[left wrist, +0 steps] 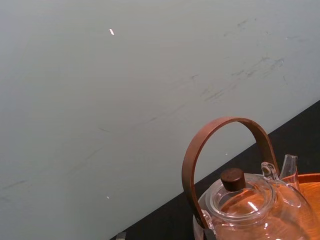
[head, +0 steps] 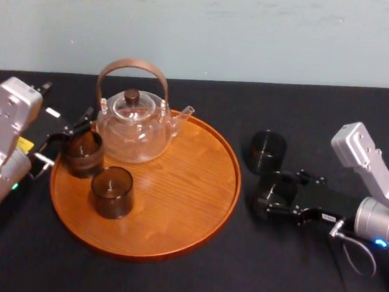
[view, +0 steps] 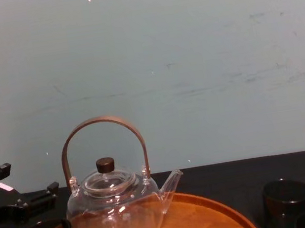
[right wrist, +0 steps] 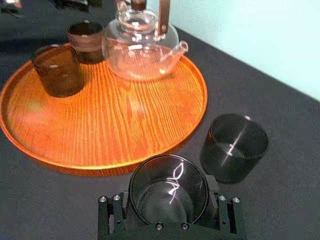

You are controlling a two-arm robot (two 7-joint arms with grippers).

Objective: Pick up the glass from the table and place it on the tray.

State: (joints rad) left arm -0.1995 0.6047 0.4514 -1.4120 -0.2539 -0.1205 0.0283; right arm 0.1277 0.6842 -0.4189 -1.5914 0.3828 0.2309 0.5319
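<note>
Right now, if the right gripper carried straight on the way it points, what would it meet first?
Probably the wooden tray's rim, directly ahead of the right gripper and the glass it holds; the dark glass on the table stands aside.

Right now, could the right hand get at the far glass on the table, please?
Probably not yet: a near glass sits within the right hand, blocking it, though the far glass stands close beside, off the tray.

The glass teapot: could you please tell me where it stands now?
In the head view, the glass teapot stands upright on the far left part of the tray, just behind two brown glasses, with the left gripper to its left.
</note>
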